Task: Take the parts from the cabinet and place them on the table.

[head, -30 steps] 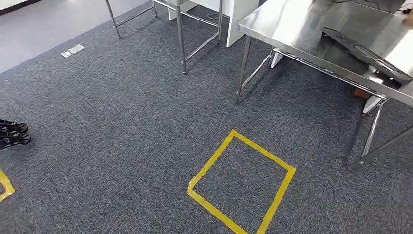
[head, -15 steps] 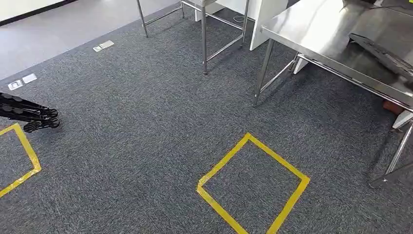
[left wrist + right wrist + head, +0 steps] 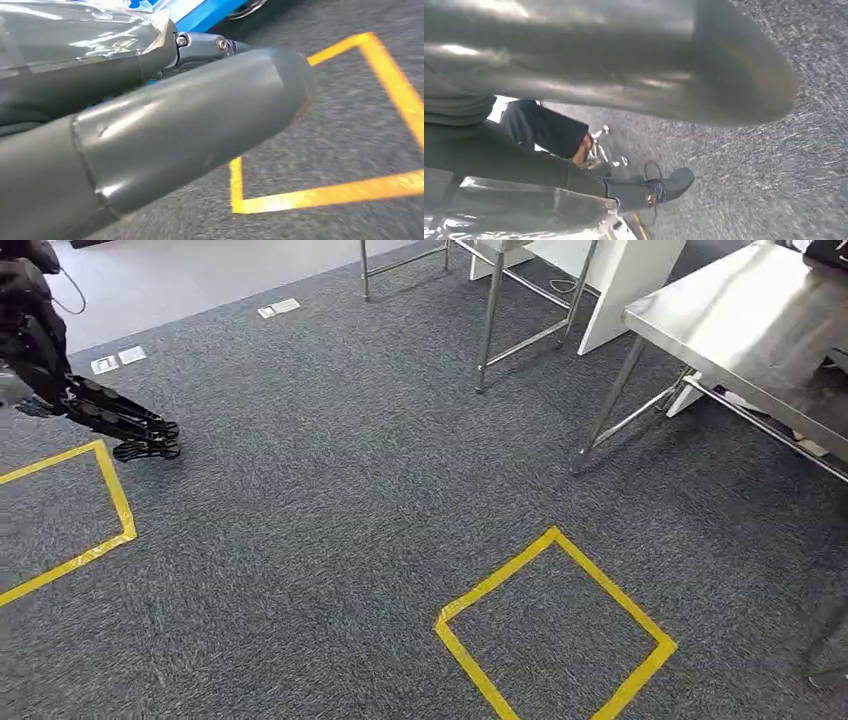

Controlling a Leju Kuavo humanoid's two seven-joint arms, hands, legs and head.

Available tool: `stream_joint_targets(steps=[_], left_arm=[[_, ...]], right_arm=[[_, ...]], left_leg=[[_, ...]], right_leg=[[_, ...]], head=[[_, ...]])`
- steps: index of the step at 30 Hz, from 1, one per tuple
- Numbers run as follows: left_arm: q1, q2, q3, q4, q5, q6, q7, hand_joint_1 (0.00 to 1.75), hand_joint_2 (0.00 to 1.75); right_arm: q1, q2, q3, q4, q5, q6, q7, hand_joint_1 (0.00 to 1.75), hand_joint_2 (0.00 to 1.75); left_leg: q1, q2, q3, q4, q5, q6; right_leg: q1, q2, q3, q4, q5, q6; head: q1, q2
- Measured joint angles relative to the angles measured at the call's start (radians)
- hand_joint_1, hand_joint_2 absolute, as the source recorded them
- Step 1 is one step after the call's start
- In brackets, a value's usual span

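Nearest the camera, the yellow tape square [image 3: 553,632] on the carpet [image 3: 300,540] sits further right in the head view than it did a second ago, and a second tape outline [image 3: 70,510] has come in at the left edge. The whole picture has shifted together, so the cause is the robot turning to its left, not any movement of the floor markings.

The black legs of another robot now reach into the upper left of the head view and stand on the carpet. In the left wrist view the thick grey thumb [image 3: 190,125] lies over the tape corner [image 3: 240,200].

The right hand [image 3: 624,60] appears as a blurred grey mass in its wrist view. Whether its fingers are spread or closed cannot be told.

Further off, the steel worktop [image 3: 740,330] has slid to the right edge. A bare table frame [image 3: 490,320] stands beyond it.

Judgement: the robot is turning away from the worktop, probably toward the cabinet, with the left hand free. Where the parts lie cannot be told from these views, and no part is carried yet
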Motion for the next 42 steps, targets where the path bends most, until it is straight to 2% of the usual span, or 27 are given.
stream_joint_targets(steps=[2, 3, 7, 8, 9, 10, 11, 13, 14, 16, 17, 18, 20, 21, 23, 25, 26, 28, 29, 30, 31, 32, 33, 34, 38, 40, 42], left_arm=[[0.000, -0.007, 0.014, -0.010, -0.019, 0.000, 0.013, 0.00, 0.00], [-0.001, -0.011, 0.024, -0.016, -0.033, 0.000, 0.019, 0.00, 0.00], [0.007, -0.021, 0.049, -0.029, -0.046, 0.000, 0.026, 0.00, 0.00], [0.009, -0.021, 0.056, -0.032, -0.046, 0.001, 0.026, 0.00, 0.00], [0.009, -0.021, 0.058, -0.035, -0.046, 0.001, 0.026, 0.00, 0.00], [0.009, -0.023, 0.062, -0.038, -0.047, 0.001, 0.028, 0.00, 0.00], [0.007, -0.023, 0.065, -0.039, -0.058, 0.001, 0.029, 0.00, 0.00], [0.008, -0.026, 0.082, -0.045, -0.081, 0.001, 0.032, 0.00, 0.00], [0.009, -0.027, 0.089, -0.047, -0.093, 0.001, 0.032, 0.00, 0.00], [0.009, -0.028, 0.115, -0.051, -0.123, 0.001, 0.031, 0.00, 0.00], [0.007, -0.029, 0.130, -0.056, -0.139, 0.001, 0.029, 0.00, 0.00], [0.005, -0.032, 0.139, -0.056, -0.148, 0.001, 0.028, 0.00, 0.00], [-0.003, -0.038, 0.162, -0.058, -0.168, 0.000, 0.027, 0.00, 0.00], [-0.003, -0.038, 0.170, -0.060, -0.176, 0.000, 0.025, 0.00, 0.00], [-0.003, -0.040, 0.194, -0.061, -0.190, 0.001, 0.023, 0.00, 0.00], [-0.006, -0.040, 0.207, -0.064, -0.192, 0.001, 0.022, 0.00, 0.00], [-0.007, -0.041, 0.214, -0.065, -0.198, 0.001, 0.021, 0.00, 0.00], [-0.008, -0.042, 0.227, -0.065, -0.217, 0.001, 0.017, 0.00, 0.00], [-0.008, -0.043, 0.240, -0.065, -0.232, 0.001, 0.012, 0.00, 0.00], [-0.008, -0.043, 0.248, -0.065, -0.242, 0.001, 0.009, 0.00, 0.00], [-0.008, -0.043, 0.260, -0.065, -0.253, 0.001, 0.005, 0.00, 0.00], [-0.010, -0.043, 0.268, -0.065, -0.266, 0.001, 0.001, 0.00, 0.00], [-0.011, -0.043, 0.276, -0.065, -0.275, 0.001, -0.001, 0.00, 0.00], [-0.014, -0.043, 0.286, -0.065, -0.287, 0.001, -0.004, 0.00, 0.00], [-0.016, -0.043, 0.316, -0.064, -0.319, 0.001, -0.008, 0.00, 0.00], [-0.018, -0.041, 0.330, -0.064, -0.322, 0.002, -0.012, 0.00, 0.00], [-0.024, -0.040, 0.337, -0.064, -0.326, 0.002, -0.018, 0.00, 0.00]], right_arm=[[-0.002, 0.000, 0.004, 0.000, 0.005, 0.000, 0.000, 0.00, 0.00], [-0.002, -0.001, 0.008, 0.001, 0.009, 0.001, 0.000, 0.00, 0.00], [-0.010, -0.002, 0.015, 0.001, 0.011, 0.002, 0.003, 0.00, 0.00], [-0.011, -0.002, 0.018, 0.001, 0.012, 0.001, 0.003, 0.00, 0.00], [-0.012, -0.002, 0.018, 0.001, 0.012, 0.001, 0.003, 0.00, 0.00], [-0.010, -0.002, 0.019, 0.001, 0.012, 0.002, 0.003, 0.00, 0.00], [-0.007, -0.002, 0.019, 0.001, 0.014, 0.004, 0.004, 0.00, 0.00], [-0.007, -0.002, 0.019, 0.001, 0.016, 0.008, 0.009, 0.00, 0.00], [-0.007, -0.002, 0.020, 0.001, 0.019, 0.009, 0.011, 0.00, 0.00], [-0.010, -0.001, 0.021, 0.001, 0.024, 0.010, 0.015, 0.00, 0.00], [-0.013, 0.000, 0.023, 0.001, 0.026, 0.010, 0.015, 0.00, 0.00], [-0.014, -0.001, 0.023, 0.001, 0.027, 0.010, 0.016, 0.00, 0.00], [-0.015, -0.003, 0.023, 0.001, 0.030, 0.010, 0.018, 0.00, 0.00], [-0.017, -0.003, 0.023, 0.001, 0.030, 0.010, 0.018, 0.00, 0.00], [-0.019, -0.002, 0.023, 0.000, 0.030, 0.009, 0.018, 0.00, 0.00], [-0.019, -0.001, 0.023, 0.000, 0.031, 0.009, 0.018, 0.00, 0.00], [-0.017, 0.000, 0.024, 0.001, 0.031, 0.009, 0.018, 0.00, 0.00], [-0.011, -0.001, 0.024, 0.001, 0.031, 0.009, 0.018, 0.00, 0.00], [-0.010, -0.002, 0.024, 0.001, 0.030, 0.008, 0.019, 0.00, 0.00], [-0.010, -0.002, 0.024, 0.001, 0.029, 0.007, 0.020, 0.00, 0.00], [-0.010, -0.002, 0.024, 0.001, 0.029, 0.006, 0.020, 0.00, 0.00], [-0.010, -0.003, 0.023, 0.001, 0.029, 0.005, 0.020, 0.00, 0.00], [-0.010, -0.003, 0.023, 0.001, 0.029, 0.004, 0.020, 0.00, 0.00], [-0.009, -0.003, 0.023, 0.001, 0.029, 0.003, 0.020, 0.00, 0.00], [-0.012, -0.003, 0.022, 0.001, 0.030, 0.000, 0.020, 0.00, 0.00], [-0.013, -0.004, 0.022, 0.001, 0.031, -0.001, 0.020, 0.00, 0.00], [-0.007, -0.005, 0.022, 0.001, 0.032, -0.002, 0.020, 0.00, 0.00]], left_leg=[[-0.001, -0.024, 0.001, 0.000, 0.004, -0.005], [-0.004, -0.036, -0.002, 0.004, 0.006, -0.010], [-0.001, -0.066, -0.013, -0.002, 0.015, -0.036], [0.002, -0.041, -0.015, 0.012, 0.008, -0.036], [-0.002, 0.002, -0.026, 0.035, -0.015, -0.040], [0.001, 0.034, -0.058, 0.111, -0.071, -0.047], [0.005, 0.043, -0.101, 0.207, -0.122, -0.054], [0.011, 0.048, -0.154, 0.324, -0.162, -0.065], [0.014, 0.051, -0.151, 0.321, -0.154, -0.067], [0.022, 0.063, -0.083, 0.199, -0.083, -0.074], [0.027, 0.091, -0.012, 0.073, -0.035, -0.076], [0.027, 0.133, 0.020, 0.018, -0.028, -0.078], [0.018, 0.110, 0.017, 0.015, -0.030, -0.055], [0.014, 0.105, 0.014, 0.015, -0.030, -0.050], [0.013, 0.083, 0.015, 0.004, -0.017, -0.025], [0.014, 0.070, 0.011, 0.003, -0.010, -0.013], [0.012, 0.058, 0.006, 0.003, -0.008, -0.009], [0.008, 0.032, 0.001, 0.003, -0.006, -0.007], [0.008, 0.019, 0.001, 0.004, -0.006, -0.006], [0.007, 0.009, 0.001, 0.004, -0.005, -0.006], [0.007, -0.004, 0.003, 0.004, -0.005, -0.007], [0.007, -0.017, 0.005, 0.005, -0.004, -0.009], [0.007, -0.024, 0.004, 0.005, -0.003, -0.011], [0.000, -0.035, 0.003, 0.011, -0.005, -0.019], [0.007, -0.057, -0.007, 0.004, 0.003, -0.043], [0.006, 0.028, -0.035, 0.071, -0.051, -0.049], [0.010, 0.045, -0.107, 0.229, -0.134, -0.058]], right_leg=[[-0.001, 0.033, 0.094, -0.195, 0.077, 0.006], [0.000, 0.070, 0.113, -0.254, 0.086, -0.005], [0.007, 0.034, 0.113, -0.259, 0.098, -0.035], [-0.011, 0.022, 0.122, -0.267, 0.107, -0.046], [-0.007, 0.016, 0.122, -0.268, 0.107, -0.048], [-0.006, 0.003, 0.121, -0.268, 0.109, -0.055], [-0.003, -0.012, 0.119, -0.268, 0.109, -0.055], [-0.003, -0.037, 0.115, -0.267, 0.109, -0.055], [-0.003, -0.044, 0.114, -0.267, 0.109, -0.054], [-0.006, -0.063, 0.116, -0.266, 0.108, -0.053], [-0.007, -0.073, 0.121, -0.263, 0.103, -0.046], [-0.002, -0.078, 0.122, -0.259, 0.099, -0.039], [0.008, -0.092, 0.116, -0.254, 0.091, -0.023], [0.008, -0.098, 0.118, -0.255, 0.090, -0.021], [0.002, -0.109, 0.121, -0.252, 0.086, -0.007], [-0.005, -0.040, 0.091, -0.178, 0.038, -0.012], [-0.007, -0.015, 0.040, -0.072, -0.009, -0.017], [-0.005, -0.005, -0.033, 0.070, -0.052, -0.015], [-0.005, -0.002, -0.041, 0.080, -0.044, -0.007], [-0.005, -0.002, -0.027, 0.046, -0.021, 0.000], [-0.005, 0.001, 0.012, -0.040, 0.021, 0.010], [-0.006, 0.013, 0.065, -0.149, 0.066, 0.017], [-0.011, 0.044, 0.097, -0.222, 0.091, 0.018], [-0.007, 0.053, 0.098, -0.244, 0.093, 0.006], [-0.004, 0.024, 0.106, -0.249, 0.101, -0.022], [-0.012, 0.005, 0.107, -0.255, 0.110, -0.042], [-0.007, -0.018, 0.107, -0.255, 0.108, -0.044]], head=[[0.002, 0.000], [0.008, 0.000], [0.007, 0.000], [0.006, 0.000], [0.005, 0.000], [-0.003, 0.000], [-0.001, 0.000], [-0.002, 0.000], [-0.002, 0.000], [-0.002, 0.000], [-0.004, 0.000], [-0.003, 0.000], [0.002, 0.000], [0.002, 0.000], [0.000, 0.000], [0.007, 0.000], [0.008, 0.000], [0.008, 0.000], [0.007, 0.000], [0.008, 0.000], [0.008, 0.000], [0.008, 0.000], [0.008, 0.000], [0.007, 0.000], [0.007, 0.000], [0.000, 0.000], [-0.002, 0.000]])
